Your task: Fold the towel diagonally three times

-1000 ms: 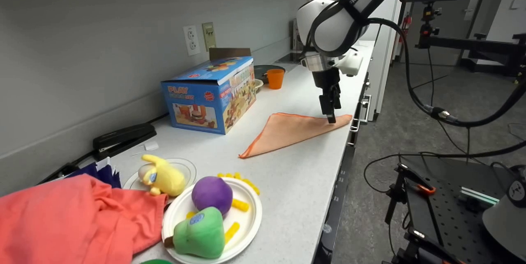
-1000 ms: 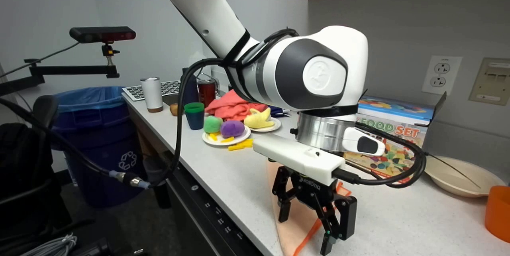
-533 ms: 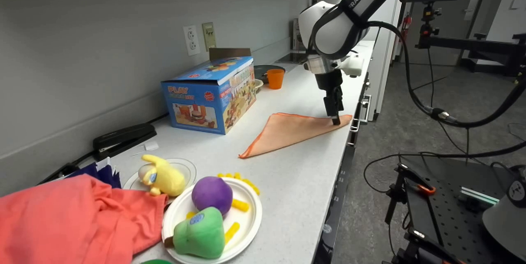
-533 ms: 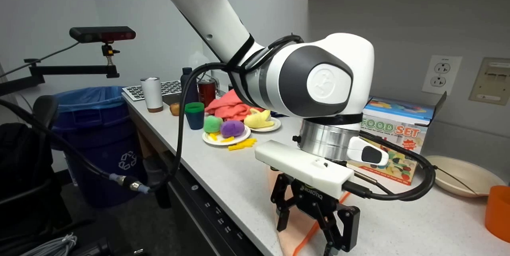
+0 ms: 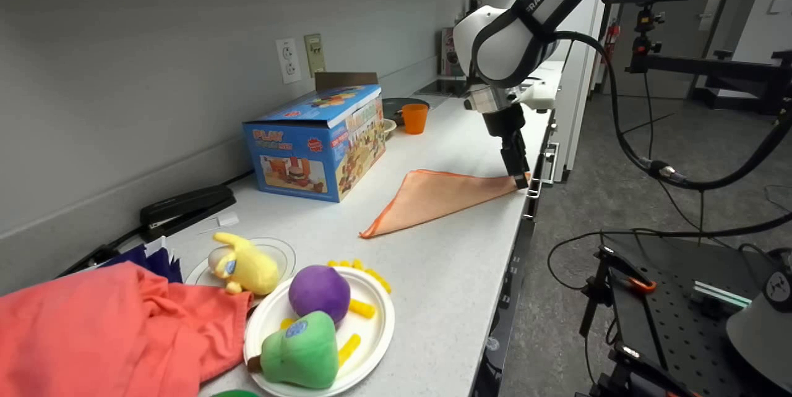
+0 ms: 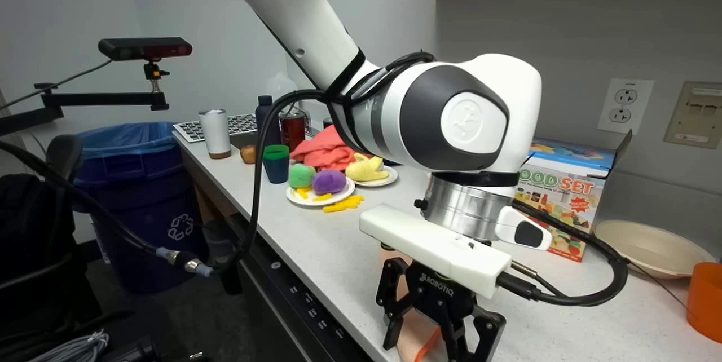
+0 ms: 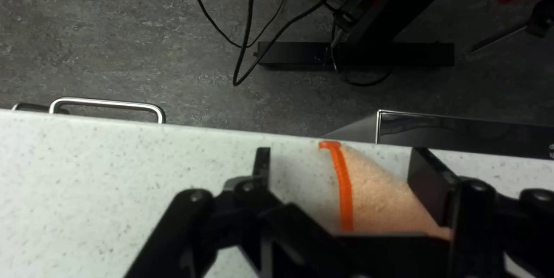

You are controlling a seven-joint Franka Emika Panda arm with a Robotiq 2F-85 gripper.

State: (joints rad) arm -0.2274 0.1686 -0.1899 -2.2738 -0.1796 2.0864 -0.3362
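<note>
The towel is peach with orange edging and lies flat on the counter in a folded, roughly triangular shape. It shows whole in an exterior view point(image 5: 442, 199) and partly behind the gripper in another exterior view point(image 6: 416, 335). In the wrist view its narrow corner point(image 7: 381, 195) points at the counter's front edge. My gripper point(image 5: 521, 183) is low over that corner and tilted. It is open, with the corner lying between the spread fingers in the wrist view point(image 7: 342, 156). Nothing is gripped. I cannot tell whether the fingertips touch the counter.
The counter's front edge point(image 7: 216, 130) runs close to the fingertips, with drawer handles point(image 7: 106, 104) below it. A blue play-food box point(image 5: 303, 143), an orange cup point(image 5: 414, 119) and a plate point(image 5: 377, 347) with plush food stand on the counter. A coral cloth point(image 5: 111, 335) lies heaped near the plate.
My gripper has moved along the towel toward its corner at the counter's front edge, getting lower and more tilted. The fingers stay open. The towel has not visibly moved.
</note>
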